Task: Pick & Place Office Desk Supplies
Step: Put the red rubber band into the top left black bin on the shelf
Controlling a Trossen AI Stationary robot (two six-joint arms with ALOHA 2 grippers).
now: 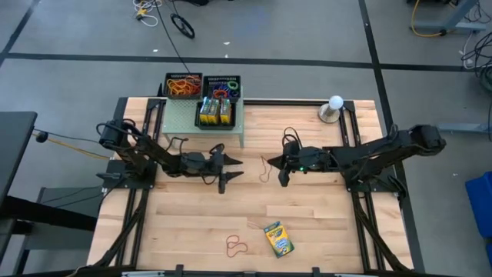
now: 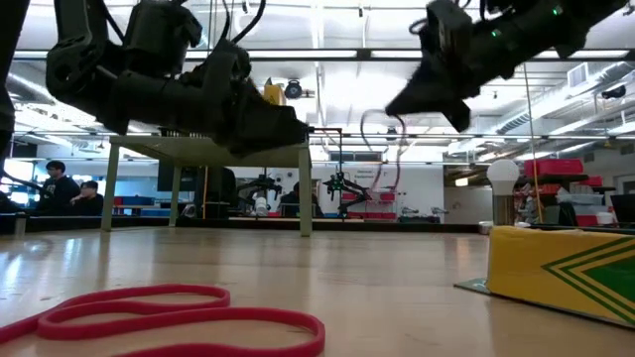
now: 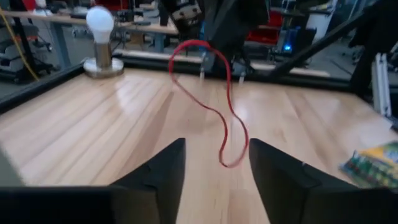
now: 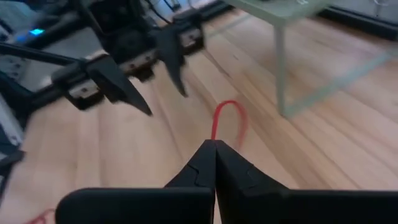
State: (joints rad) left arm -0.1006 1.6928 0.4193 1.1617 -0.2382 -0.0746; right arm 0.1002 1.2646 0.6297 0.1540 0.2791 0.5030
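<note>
Rubber band [image 1: 265,170], the red one, hangs from our right gripper [image 4: 215,147], whose fingers are pressed together on its top; the loop dangles free above the table [image 1: 323,223], approx. at mid-table. Our left gripper [image 3: 216,163] faces it from just beside, fingers spread, holding nothing; the band shows between them in the left wrist view but touches neither.

We judge this is a hand-over or carry to the black mesh trays [image 1: 201,86] on the pale green shelf [image 1: 181,119]. To do it well we should keep the right pinch firm, move slowly so the band does not swing, and not catch it on the left fingers or the shelf edge.

On the wood table remain another red band [image 1: 237,245] and a crayon box [image 1: 278,238] near the front edge; more crayon boxes [image 1: 215,112] sit on the shelf. A white light bulb on its stand [image 1: 334,108] is at the far right corner. Behind, in the low view, a lab w/ benches, and people [image 2: 69,188] sitting far at the left.
</note>
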